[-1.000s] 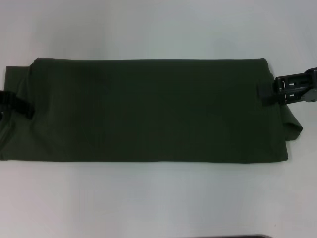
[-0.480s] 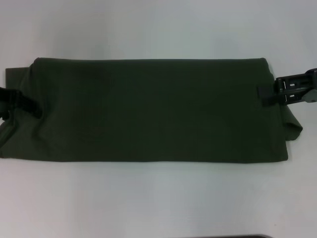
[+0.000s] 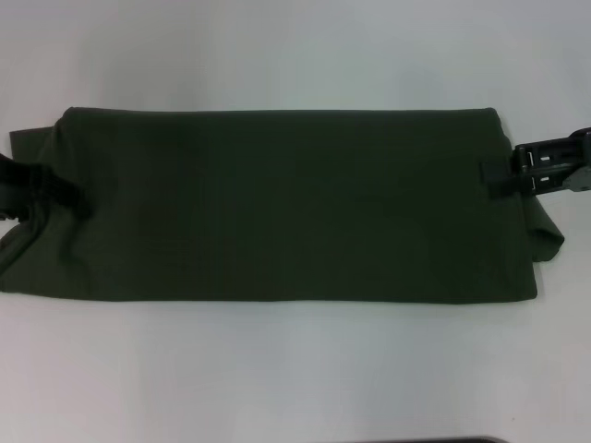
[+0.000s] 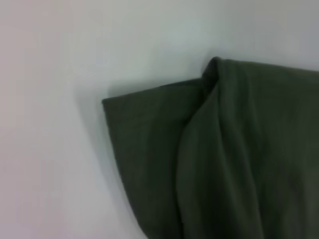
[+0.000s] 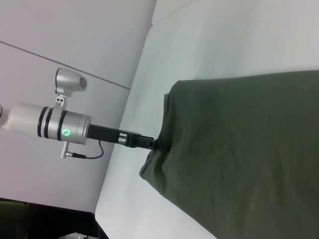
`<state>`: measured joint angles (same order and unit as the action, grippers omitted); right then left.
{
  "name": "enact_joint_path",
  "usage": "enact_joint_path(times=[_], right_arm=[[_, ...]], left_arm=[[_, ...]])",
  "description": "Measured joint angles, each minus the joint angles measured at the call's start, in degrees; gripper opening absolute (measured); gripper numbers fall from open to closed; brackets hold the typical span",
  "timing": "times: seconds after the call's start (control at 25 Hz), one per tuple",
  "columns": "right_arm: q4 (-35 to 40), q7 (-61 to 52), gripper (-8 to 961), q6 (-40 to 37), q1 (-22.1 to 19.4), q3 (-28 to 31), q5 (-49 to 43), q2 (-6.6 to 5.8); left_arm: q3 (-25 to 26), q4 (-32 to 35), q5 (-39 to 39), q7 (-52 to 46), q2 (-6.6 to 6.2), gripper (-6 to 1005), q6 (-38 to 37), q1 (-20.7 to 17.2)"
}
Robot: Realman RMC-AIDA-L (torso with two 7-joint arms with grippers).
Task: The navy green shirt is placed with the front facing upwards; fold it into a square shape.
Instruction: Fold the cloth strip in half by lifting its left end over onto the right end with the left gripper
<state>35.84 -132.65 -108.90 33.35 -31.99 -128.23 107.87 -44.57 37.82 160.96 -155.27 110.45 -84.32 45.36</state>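
The shirt lies flat across the middle of the white table, folded into a long band running from 9 o'clock to 3 o'clock, its plain back side up (no lettering shows). At the band's 9 o'clock end a lower layer pokes out past the top fold, and at the 3 o'clock end a small flap sticks out toward 4 o'clock. The left gripper reaches in from 9 o'clock, its dark fingers lying over the cloth edge, still open and only starting to close. The right gripper comes in from 3 o'clock and has its fingers open above the shirt's edge there. The left wrist view shows the shirt's corner with one layer draped over another.
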Motion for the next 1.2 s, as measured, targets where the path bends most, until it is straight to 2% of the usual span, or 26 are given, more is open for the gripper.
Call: enact_joint_path(times=[0.4, 0.72, 1.16, 1.2], right_arm=[[-0.08, -0.04, 852, 0.01, -0.05, 0.01, 0.00, -0.04], [-0.08, -0.12, 852, -0.05, -0.16, 0.21, 0.00, -0.12], [-0.08, -0.13, 853, -0.09, -0.13, 0.79, 0.00, -0.30], [-0.08, -0.12, 853, -0.09, -0.13, 0.79, 0.00, -0.30]], left_arm=[[0.45, -0.12, -0.43, 0.10, 0.04, 727, -0.32, 0.27], [-0.12, 0.97, 0.24, 0.41, 0.65, 683, -0.59, 0.33], [-0.36, 1.18, 0.28, 1.00, 0.68, 209, -2.47, 0.94], [-0.36, 1.20, 0.32, 1.15, 0.67, 191, -2.63, 0.98]])
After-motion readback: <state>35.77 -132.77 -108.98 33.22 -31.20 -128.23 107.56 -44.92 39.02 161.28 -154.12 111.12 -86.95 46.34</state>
